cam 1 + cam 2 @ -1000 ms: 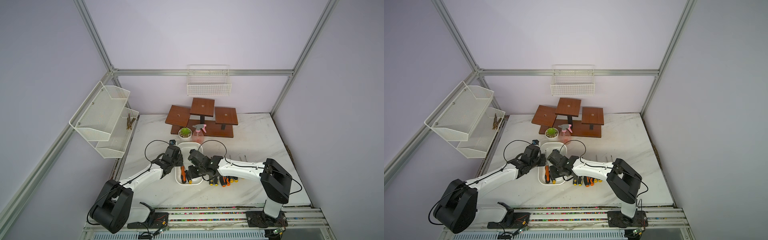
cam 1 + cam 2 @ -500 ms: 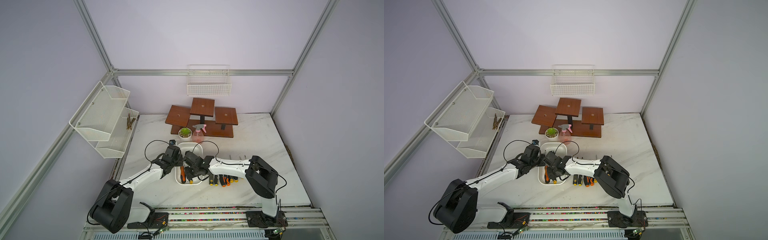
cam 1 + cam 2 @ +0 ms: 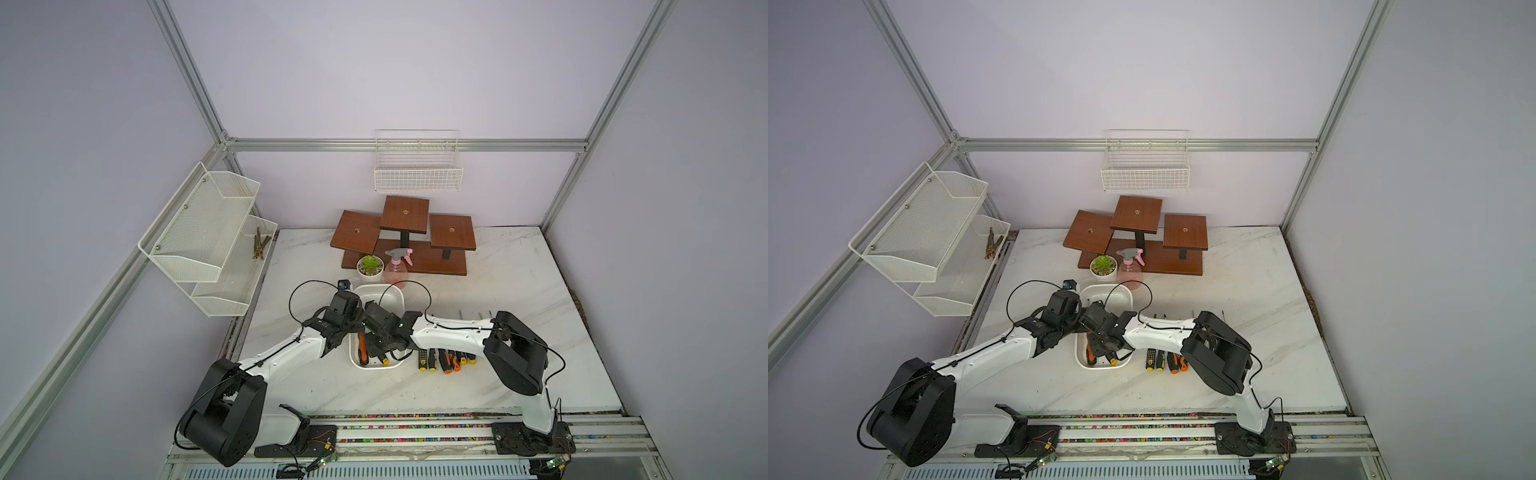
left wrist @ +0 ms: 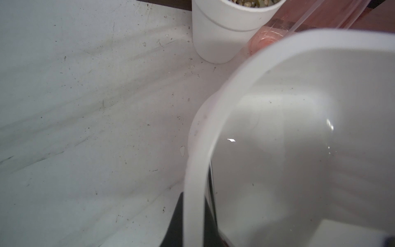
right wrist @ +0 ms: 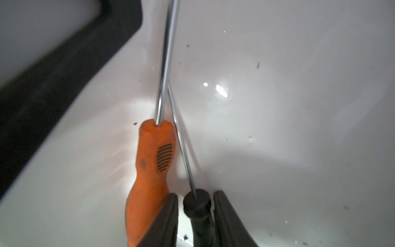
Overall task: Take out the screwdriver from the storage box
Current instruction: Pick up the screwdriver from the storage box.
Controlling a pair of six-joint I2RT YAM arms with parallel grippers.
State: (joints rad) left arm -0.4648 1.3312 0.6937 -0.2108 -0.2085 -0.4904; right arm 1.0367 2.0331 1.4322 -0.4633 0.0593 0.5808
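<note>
The storage box (image 3: 392,293) is a shallow white tub at the table's middle. My left gripper (image 4: 193,198) is shut on the box's left rim (image 4: 192,171), one dark finger on each side of it. Two screwdrivers lie inside: an orange-handled one (image 5: 149,171) by the left wall and a black-handled one (image 5: 197,205) beside it, their shafts crossing. My right gripper (image 5: 195,195) reaches down into the box (image 3: 1125,293) and straddles the black handle's collar. A thin gap shows on one side, so it stands open around the handle. Both top views show the orange handle (image 3: 362,347).
Several screwdrivers (image 3: 444,359) lie in a row on the table just right of the box. Behind the box stand a potted plant (image 3: 370,266), a pink spray bottle (image 3: 397,268) and a wooden stand (image 3: 405,237). Wire baskets hang on the back wall (image 3: 417,166) and left wall (image 3: 212,237).
My right gripper has moved left into the box and come down over the black-handled screwdriver, its jaws narrowing slightly. The left arm has not moved.
</note>
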